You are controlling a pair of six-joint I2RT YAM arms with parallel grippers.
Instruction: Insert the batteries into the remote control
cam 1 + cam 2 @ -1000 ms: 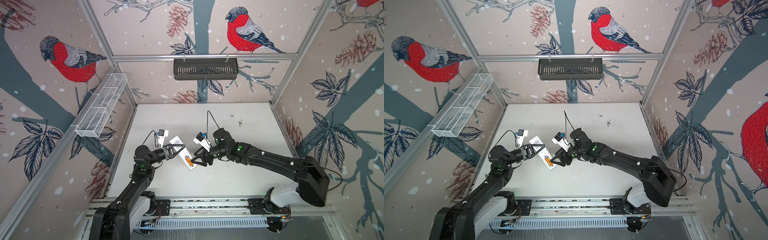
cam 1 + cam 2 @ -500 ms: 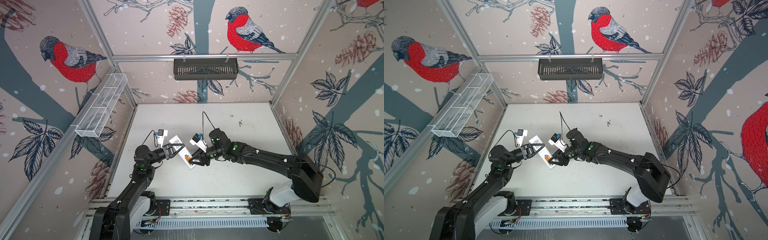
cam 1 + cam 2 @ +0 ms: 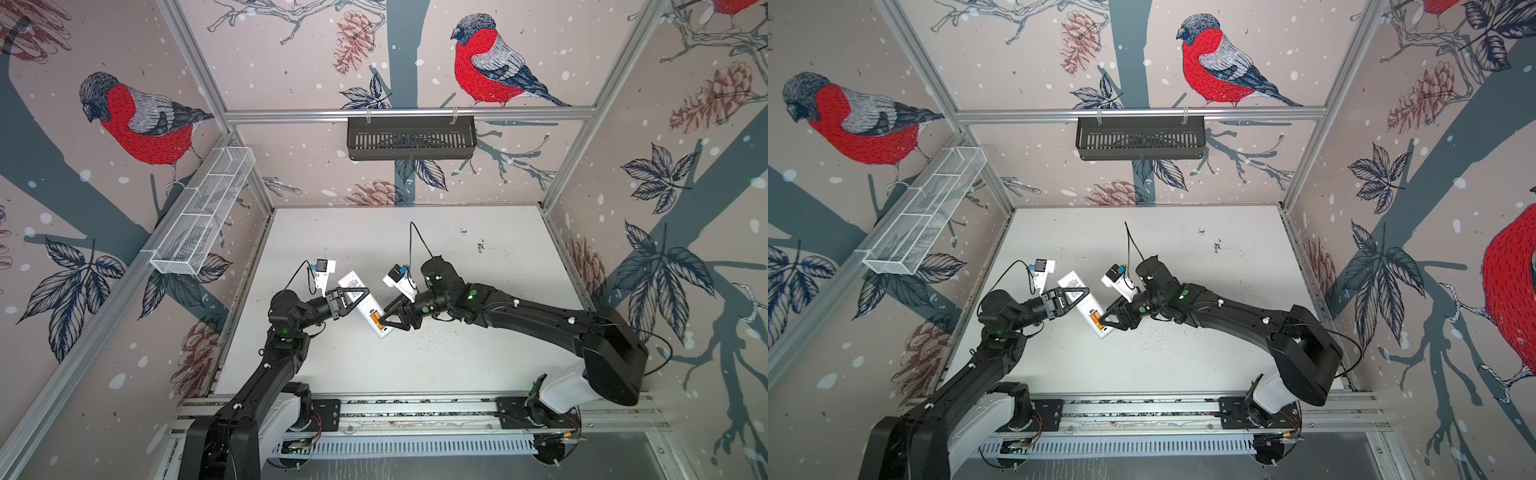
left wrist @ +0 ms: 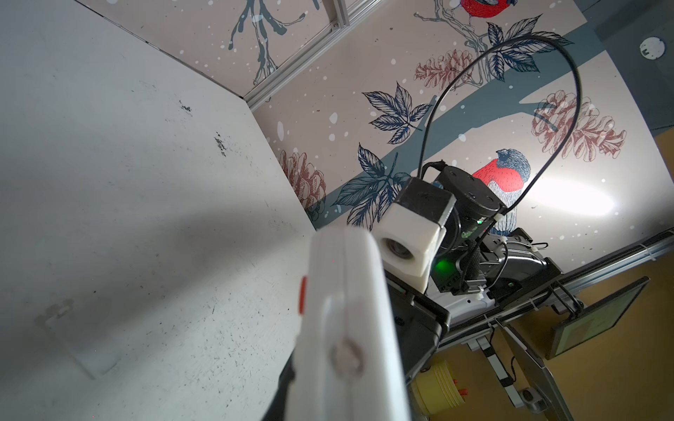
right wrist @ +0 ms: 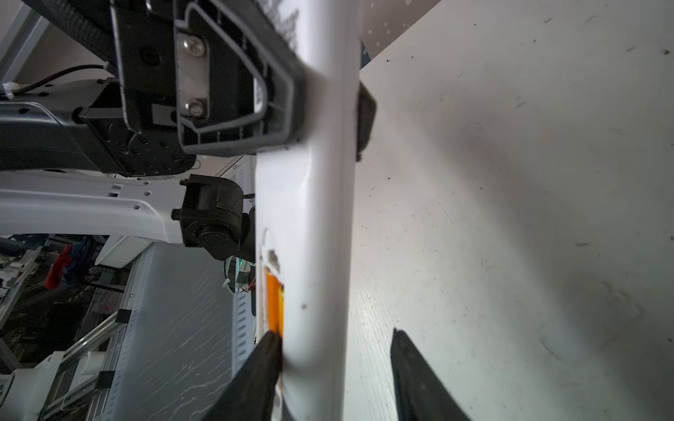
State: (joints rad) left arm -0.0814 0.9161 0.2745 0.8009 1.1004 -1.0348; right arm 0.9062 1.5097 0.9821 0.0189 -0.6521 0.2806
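The remote control (image 3: 360,300) (image 3: 1080,300) is a slim white bar held tilted above the table, back side up, with my left gripper (image 3: 360,294) (image 3: 1080,293) shut across its middle. An orange battery (image 3: 376,319) (image 3: 1095,319) (image 5: 274,302) lies in the recess near the lower end; I cannot tell whether it is one or two. My right gripper (image 3: 383,318) (image 3: 1104,316) (image 5: 335,335) is open astride that end. One of its fingers (image 5: 268,350) touches the battery and the other stands off the remote's far side. In the left wrist view the remote (image 4: 346,310) hides the jaws.
The white table (image 3: 457,353) carries dark specks. A black basket (image 3: 411,137) hangs on the back wall and a white wire basket (image 3: 203,220) on the left wall. An aluminium rail (image 3: 415,409) runs along the front edge.
My right gripper has barely moved at the remote's lower end, and its finger is still at the battery. The left gripper and remote have stayed put.
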